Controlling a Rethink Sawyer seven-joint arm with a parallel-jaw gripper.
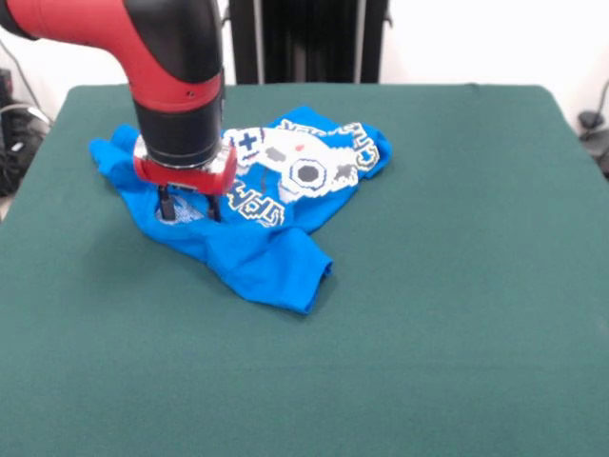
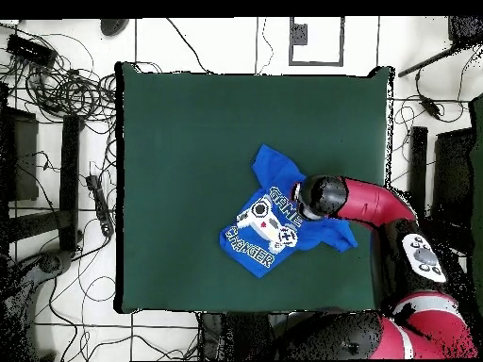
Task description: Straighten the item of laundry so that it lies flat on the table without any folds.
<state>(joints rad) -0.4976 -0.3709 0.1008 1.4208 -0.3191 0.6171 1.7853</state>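
Note:
The bright blue T-shirt (image 1: pixel 285 252) lies crumpled on the left half of the green table (image 1: pixel 447 286), with its white controller print facing up and folds along its edges. One part sticks out toward the front. My gripper (image 1: pixel 190 207) hangs from the red and black arm over the shirt's left part. Its fingers (image 1: pixel 166 204) stand apart, with their tips down on the cloth near the neck opening. In the overhead view the shirt (image 2: pixel 262 231) lies right of the table's (image 2: pixel 189 132) middle, and the arm's wrist (image 2: pixel 319 196) covers the gripper.
The dark pedestal (image 1: pixel 304 38) stands behind the table's far edge. In the overhead view the robot's base (image 2: pixel 420 330) is at the bottom right. Cables and stands (image 2: pixel 57 85) lie on the floor left of the table.

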